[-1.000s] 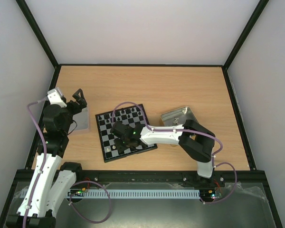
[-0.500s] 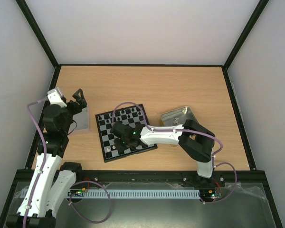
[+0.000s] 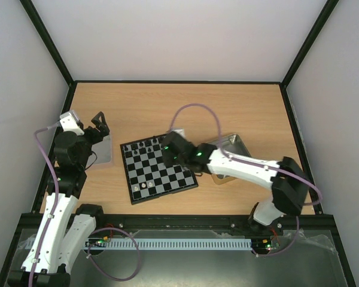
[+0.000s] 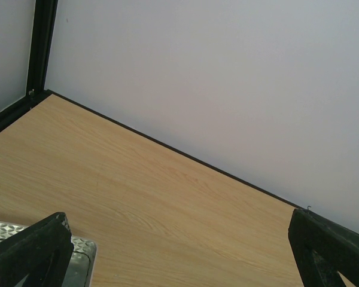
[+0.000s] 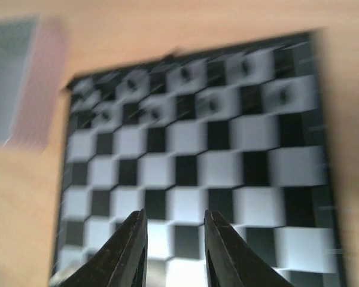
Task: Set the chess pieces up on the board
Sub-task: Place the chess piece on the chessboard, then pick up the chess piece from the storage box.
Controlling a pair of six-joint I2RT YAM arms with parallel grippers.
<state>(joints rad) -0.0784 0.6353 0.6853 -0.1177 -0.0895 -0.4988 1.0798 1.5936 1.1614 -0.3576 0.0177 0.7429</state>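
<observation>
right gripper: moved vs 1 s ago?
Yes. In the top view the right gripper has gone from over the board's middle squares to its far right corner, nearer the silver tray.

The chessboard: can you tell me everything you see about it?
The chessboard is a small square with black and silver-grey checks and a thin black border. It lies flat and slightly turned on the wooden table. Along its far side stand black chess pieces; a few white ones stand near-left. The right gripper hovers open above it.
</observation>
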